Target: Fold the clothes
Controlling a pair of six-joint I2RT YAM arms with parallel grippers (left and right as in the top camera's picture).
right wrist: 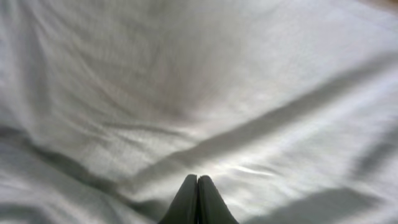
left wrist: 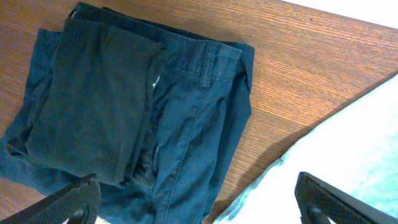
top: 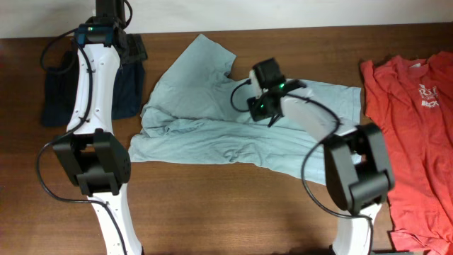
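overhead: the pale grey-blue t-shirt (top: pixel 212 134) sprawls rumpled at centre, unfolded, the right gripper (top: pixel 263 108) over it; a red-orange t-shirt (top: pixel 414 142) lies flat at 3 o'clock. left wrist: left gripper (left wrist: pixel 202 202), jaws spread wide, hangs over dark navy pieces (left wrist: pixel 124 106), seemingly folded, at 10 o'clock. right wrist: jaws pressed together, nothing between, above pale cloth.

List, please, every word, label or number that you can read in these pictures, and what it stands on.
Red-orange T-shirt: its white chest print is too small and blurred to read.
Pale grey-blue T-shirt: no text visible.
Dark navy trousers: no readable label.
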